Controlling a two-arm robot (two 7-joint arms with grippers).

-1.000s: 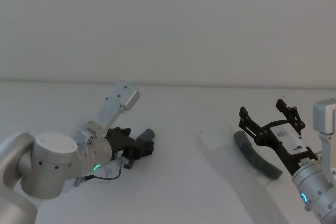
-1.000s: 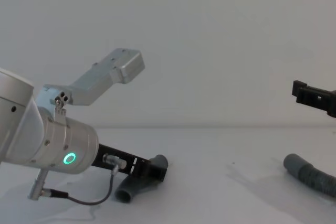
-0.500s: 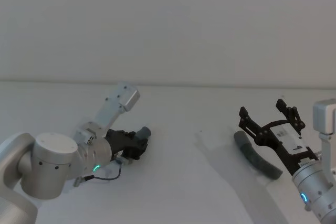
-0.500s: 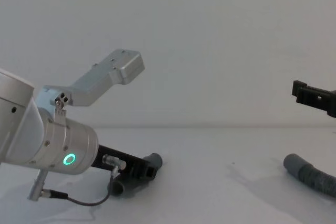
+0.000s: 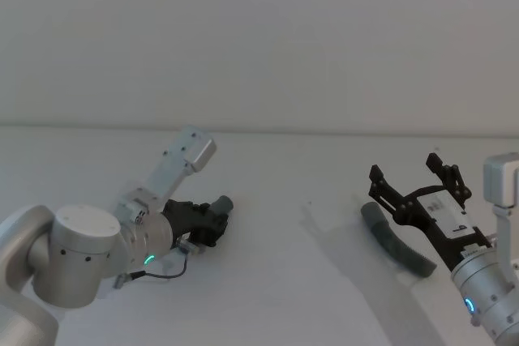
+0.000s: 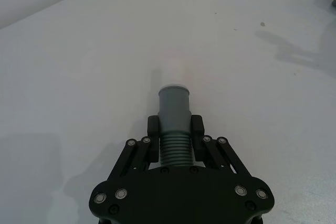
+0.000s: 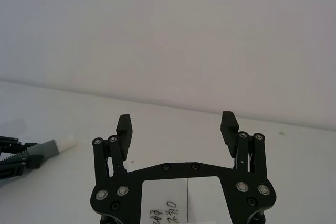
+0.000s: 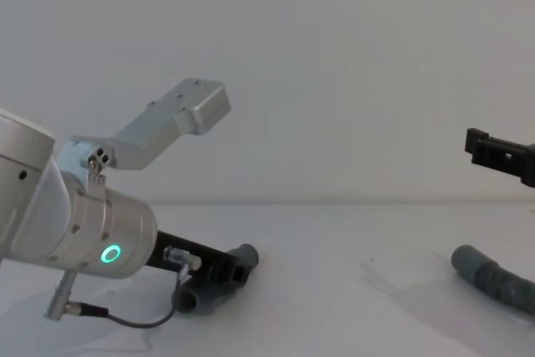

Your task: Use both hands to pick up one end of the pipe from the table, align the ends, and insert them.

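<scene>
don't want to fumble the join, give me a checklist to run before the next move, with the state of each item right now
1. Left gripper shut on the short hose: ok.
2. Its cuff sticks out ahead of the grip, free for joining: ok.
3. Right gripper open: ok.
4. Long hose held: not ok, it lies on the table below the right gripper.
5. Both hoses lined up end to end: not ok, far apart.
6. Short hose clear of the table: cannot tell.
</scene>
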